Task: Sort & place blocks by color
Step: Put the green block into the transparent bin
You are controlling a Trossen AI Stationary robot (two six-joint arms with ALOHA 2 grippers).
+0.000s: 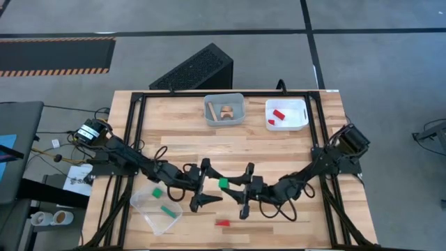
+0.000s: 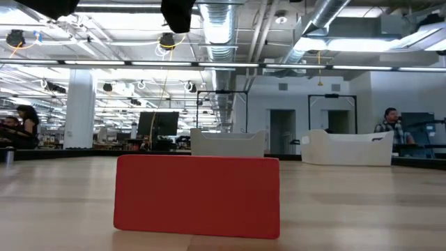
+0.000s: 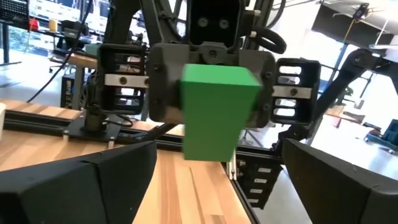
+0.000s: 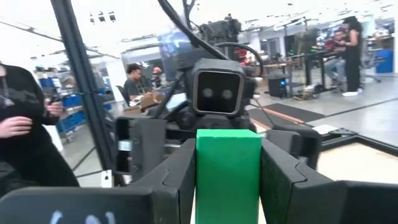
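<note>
The green block [image 4: 227, 171], small, rigid and light with smooth flat faces, sits clamped between the right tool's [image 1: 230, 183] fingers above mid-surface, while the left tool [image 1: 208, 183] stands wide around it, faces free for flat-sided pinching.

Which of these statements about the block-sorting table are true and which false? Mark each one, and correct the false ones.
1. The right gripper holds the green block. True.
2. The left gripper is clamped on that block. False: its fingers stand open beside it.
3. The red block lies on the table near the front edge. True.
4. The left front bin holds red blocks. False: it holds green ones.
</note>
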